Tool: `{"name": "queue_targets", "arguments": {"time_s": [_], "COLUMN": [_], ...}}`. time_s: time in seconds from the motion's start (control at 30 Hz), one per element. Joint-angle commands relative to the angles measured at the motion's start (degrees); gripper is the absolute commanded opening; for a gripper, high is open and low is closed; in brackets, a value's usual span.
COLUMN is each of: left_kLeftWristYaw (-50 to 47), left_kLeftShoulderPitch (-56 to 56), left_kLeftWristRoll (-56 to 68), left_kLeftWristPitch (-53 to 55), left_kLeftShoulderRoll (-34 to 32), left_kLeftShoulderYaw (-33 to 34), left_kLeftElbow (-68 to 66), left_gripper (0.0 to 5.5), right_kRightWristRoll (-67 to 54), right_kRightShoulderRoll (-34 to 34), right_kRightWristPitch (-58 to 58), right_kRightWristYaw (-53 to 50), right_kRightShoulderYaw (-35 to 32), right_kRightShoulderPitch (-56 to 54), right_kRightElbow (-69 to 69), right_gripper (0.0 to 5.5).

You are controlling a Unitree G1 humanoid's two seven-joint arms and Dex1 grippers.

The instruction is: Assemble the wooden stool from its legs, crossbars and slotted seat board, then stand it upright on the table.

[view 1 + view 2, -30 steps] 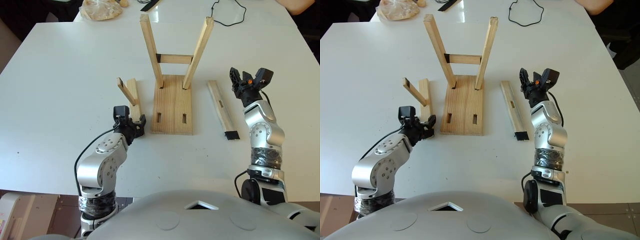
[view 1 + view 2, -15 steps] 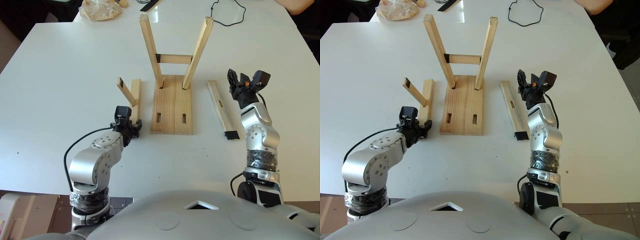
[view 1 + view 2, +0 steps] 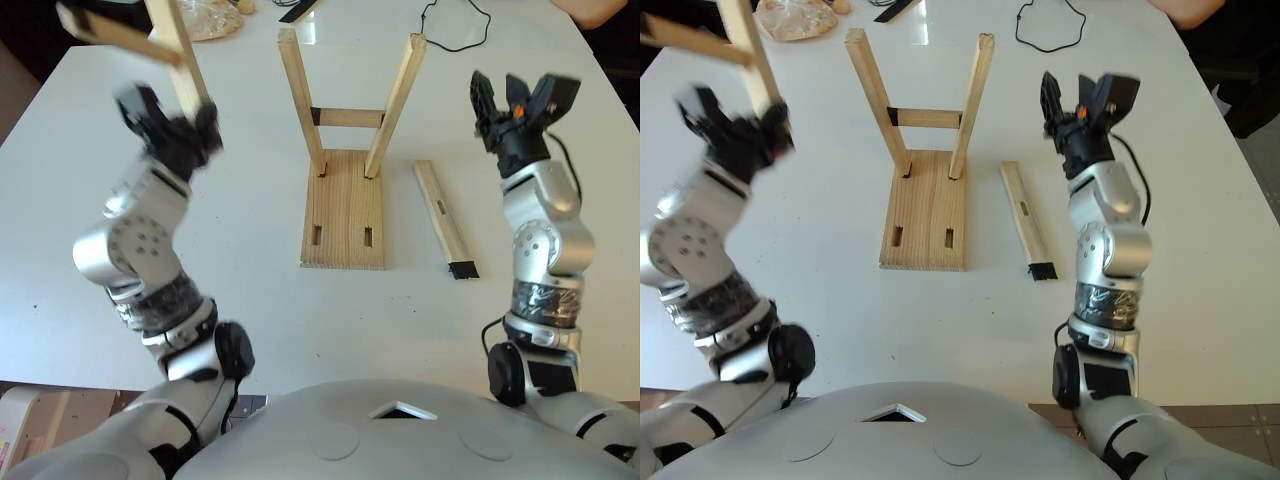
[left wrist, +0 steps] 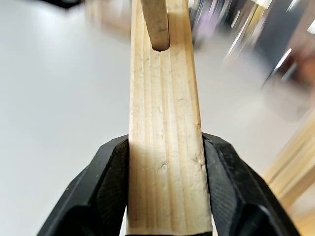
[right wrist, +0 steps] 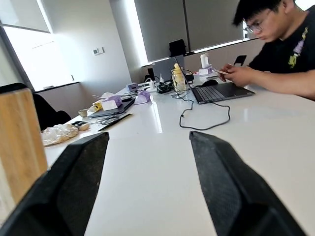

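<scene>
Pinching a wooden leg (image 3: 182,55) by its lower end, the left gripper (image 3: 172,120) hangs in the air over the left part of the worktop (image 3: 300,320), toward the far left corner. In the left wrist view its jaws press on the leg's two narrow edges, with the broad face toward the camera. The leg's long axis runs steeply upward, its top leaning away toward the far edge. A crossbar (image 3: 115,35) plugged into it juts out sideways toward the worktop's left edge.

The slotted seat board (image 3: 343,215) lies flat near the middle of the worktop, its long axis running from the near edge to the far edge. Two legs (image 3: 303,100) stand in its far end, pointing up and splaying apart. A short crossbar (image 3: 350,117) joins them partway up. The two slots (image 3: 317,235) at the board's near end are empty.

A loose leg (image 3: 445,215) lies flat just beside the board on the side of the right edge. It lies roughly parallel to the board, and its dark-tipped end points at the near edge.

The right gripper (image 3: 520,95) hangs above the right side of the worktop, past the loose leg's far end, with its jaws spread wide and holding nothing.
</scene>
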State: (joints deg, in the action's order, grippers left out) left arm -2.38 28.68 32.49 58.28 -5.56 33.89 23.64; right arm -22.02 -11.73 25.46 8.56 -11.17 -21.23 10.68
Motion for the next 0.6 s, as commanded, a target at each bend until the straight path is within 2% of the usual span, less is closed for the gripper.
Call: {"name": "queue_targets", "arguments": {"time_s": [0.03,0.23,0.27,0.4,0.5,0.6], "left_kLeftWristYaw": [5.72,24.75,27.48,35.05,38.82,41.52], "left_kLeftShoulderPitch": [11.79,0.52,-1.33,-6.27,-8.46,-11.36], "left_kLeftWristRoll": [21.45,31.27,31.54,32.83,30.25,28.5], "left_kLeftWristPitch": [-10.49,-12.99,-13.13,-13.23,-14.07,-15.48], "left_kLeftShoulderRoll": [2.45,-2.17,-3.58,-9.2,-12.08,-13.78], "left_kLeftShoulderYaw": [7.5,-1.16,-2.52,-6.21,-9.31,-12.56], "left_kLeftElbow": [0.57,7.21,7.26,6.17,3.74,4.48], "left_gripper": [2.04,2.04,2.04,2.04,2.04,2.04], "right_kRightWristRoll": [2.78,3.81,0.63,-16.34,-26.33,-31.03], "right_kRightShoulderRoll": [-6.31,-7.5,-6.92,-5.66,-8.26,-11.29], "right_kRightWristPitch": [4.46,-2.35,0.24,18.23,24.36,28.08], "right_kRightWristYaw": [6.25,14.3,16.35,23.54,33.61,40.77], "right_kRightShoulderYaw": [6.87,9.19,8.42,3.99,2.71,2.92], "right_kRightShoulderPitch": [-19.88,-27.18,-27.74,-30.72,-31.58,-33.18], "right_kRightElbow": [-1.56,-9.71,-10.81,-12.32,-9.82,-9.19], "right_gripper": [3.02,2.09,2.04,2.04,2.44,2.89]}}
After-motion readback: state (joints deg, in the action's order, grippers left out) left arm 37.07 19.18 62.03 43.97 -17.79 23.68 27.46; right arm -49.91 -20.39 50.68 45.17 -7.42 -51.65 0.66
